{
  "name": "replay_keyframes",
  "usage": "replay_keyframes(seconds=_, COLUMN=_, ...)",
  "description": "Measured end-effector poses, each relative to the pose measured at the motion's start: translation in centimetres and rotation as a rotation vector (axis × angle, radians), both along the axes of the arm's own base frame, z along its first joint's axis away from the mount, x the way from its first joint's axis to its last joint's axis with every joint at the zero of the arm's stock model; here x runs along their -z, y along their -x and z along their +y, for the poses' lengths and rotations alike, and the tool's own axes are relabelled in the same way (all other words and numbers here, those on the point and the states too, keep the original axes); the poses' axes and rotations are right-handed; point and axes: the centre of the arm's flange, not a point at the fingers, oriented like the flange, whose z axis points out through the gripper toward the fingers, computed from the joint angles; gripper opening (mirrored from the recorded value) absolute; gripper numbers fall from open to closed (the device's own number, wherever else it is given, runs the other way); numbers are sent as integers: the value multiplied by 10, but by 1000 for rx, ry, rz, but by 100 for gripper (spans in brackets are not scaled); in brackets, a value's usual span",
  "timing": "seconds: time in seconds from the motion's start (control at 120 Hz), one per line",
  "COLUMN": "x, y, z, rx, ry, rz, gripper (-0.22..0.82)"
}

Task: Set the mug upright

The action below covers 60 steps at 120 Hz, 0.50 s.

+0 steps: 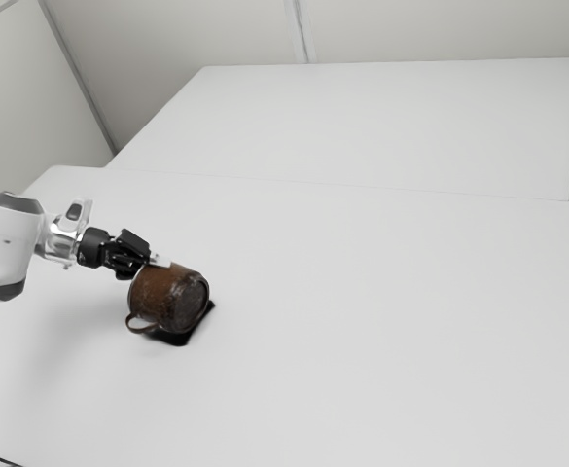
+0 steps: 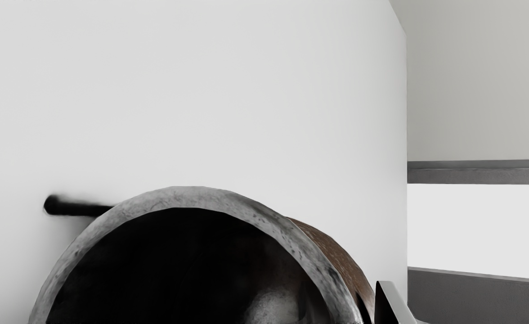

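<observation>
white tabletop [image 1: 391,331], another white surface [image 1: 391,122] beyond it, pale wall [image 1: 187,34] behind, light vertical strip [image 1: 301,34] on wall

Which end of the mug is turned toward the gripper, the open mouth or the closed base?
The open mouth is turned toward the gripper: its pale rim faces the wrist camera, while the closed base faces away from the gripper.
</observation>
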Motion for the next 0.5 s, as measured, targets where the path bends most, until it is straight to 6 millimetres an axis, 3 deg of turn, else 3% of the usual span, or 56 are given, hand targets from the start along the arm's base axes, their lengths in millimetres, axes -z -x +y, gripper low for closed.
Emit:
replay_keyframes(seconds=0.175, x=-10, y=-1, z=0, rx=5, ry=-8, rz=-35, gripper=-14)
replay_keyframes(seconds=0.358, x=-37, y=-16, z=-15, rx=51, ry=-29, rz=-100, gripper=-17)
replay_keyframes(seconds=0.5, x=-94, y=-56, z=-50, rx=205, ry=-181, rz=-189, gripper=-17)
